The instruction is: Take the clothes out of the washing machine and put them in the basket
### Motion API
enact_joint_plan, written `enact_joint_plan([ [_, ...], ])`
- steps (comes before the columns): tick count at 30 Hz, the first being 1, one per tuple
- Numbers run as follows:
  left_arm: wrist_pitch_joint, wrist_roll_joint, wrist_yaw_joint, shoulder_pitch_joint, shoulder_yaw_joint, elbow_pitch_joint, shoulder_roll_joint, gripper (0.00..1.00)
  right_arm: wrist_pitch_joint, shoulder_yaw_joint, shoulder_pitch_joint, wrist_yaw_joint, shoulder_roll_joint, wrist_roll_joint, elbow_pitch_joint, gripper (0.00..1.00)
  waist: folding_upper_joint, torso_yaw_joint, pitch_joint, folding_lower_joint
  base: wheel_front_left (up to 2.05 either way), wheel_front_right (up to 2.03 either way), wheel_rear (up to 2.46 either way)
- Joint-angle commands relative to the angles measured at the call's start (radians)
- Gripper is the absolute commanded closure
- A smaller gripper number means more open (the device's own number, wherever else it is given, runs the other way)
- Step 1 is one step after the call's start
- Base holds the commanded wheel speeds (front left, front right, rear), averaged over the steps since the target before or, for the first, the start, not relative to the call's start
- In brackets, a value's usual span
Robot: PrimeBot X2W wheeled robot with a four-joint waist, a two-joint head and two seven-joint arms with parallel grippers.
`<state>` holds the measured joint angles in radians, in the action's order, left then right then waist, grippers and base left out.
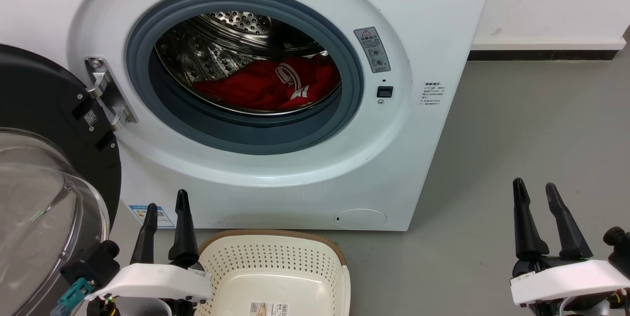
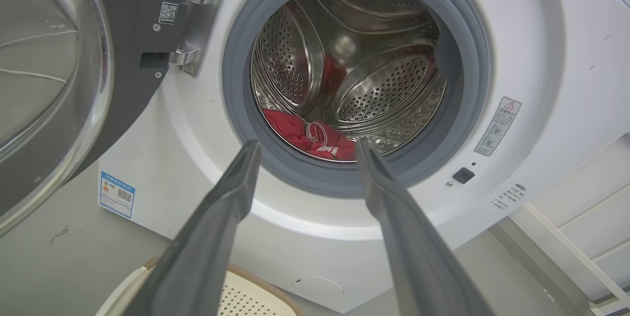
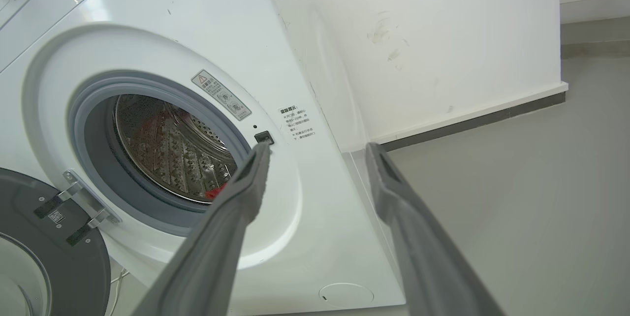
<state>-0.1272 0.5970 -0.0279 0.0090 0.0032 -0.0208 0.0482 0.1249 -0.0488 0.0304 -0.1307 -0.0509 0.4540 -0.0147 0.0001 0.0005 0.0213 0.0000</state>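
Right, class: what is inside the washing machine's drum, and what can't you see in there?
Red clothes with white stripe trim lie bunched low in the steel drum. The pile covers whatever is beneath it; the number of garments cannot be told.

So we've got the clothes (image 1: 256,87) sitting inside the drum (image 1: 236,25) of the washing machine (image 1: 433,35), with its door (image 1: 44,124) swung out on our left. The basket (image 1: 275,233) is on the floor (image 1: 517,148) right in front of the machine. Our left gripper (image 1: 167,200) is just beside the basket, and our right gripper (image 1: 533,184) is well off to the right.
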Motion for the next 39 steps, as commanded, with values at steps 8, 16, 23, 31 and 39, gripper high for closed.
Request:
enact_joint_plan([
  [8,-0.031,-0.11,-0.009,0.007,-0.008,0.03,0.002,0.0,0.035,-0.001,0.019,0.0,0.0,-0.116,-0.039,0.0,-0.0001,0.0,0.003,0.0,0.0,0.0,0.0],
  [16,-0.052,-0.187,-0.016,0.017,-0.013,0.039,0.002,0.0,0.055,0.001,0.032,0.0,0.0,-0.19,-0.051,0.0,-0.0001,0.001,0.004,0.0,0.0,0.0,0.0],
  [23,-0.068,-0.249,-0.016,0.023,-0.018,0.043,0.002,0.0,0.071,0.003,0.046,0.0,0.001,-0.251,-0.06,0.0,-0.0001,0.001,0.005,0.0,0.0,0.0,0.0],
  [31,-0.085,-0.308,-0.01,0.035,-0.022,0.042,0.002,0.0,0.088,0.001,0.058,0.0,0.001,-0.315,-0.068,0.0,-0.0001,0.003,0.005,0.0,0.0,0.0,0.0],
  [39,-0.101,-0.365,-0.012,0.043,-0.02,0.035,0.003,0.0,0.104,0.007,0.069,0.0,0.001,-0.378,-0.081,0.0,-0.0001,0.002,0.007,0.0,0.0,0.0,0.0],
])
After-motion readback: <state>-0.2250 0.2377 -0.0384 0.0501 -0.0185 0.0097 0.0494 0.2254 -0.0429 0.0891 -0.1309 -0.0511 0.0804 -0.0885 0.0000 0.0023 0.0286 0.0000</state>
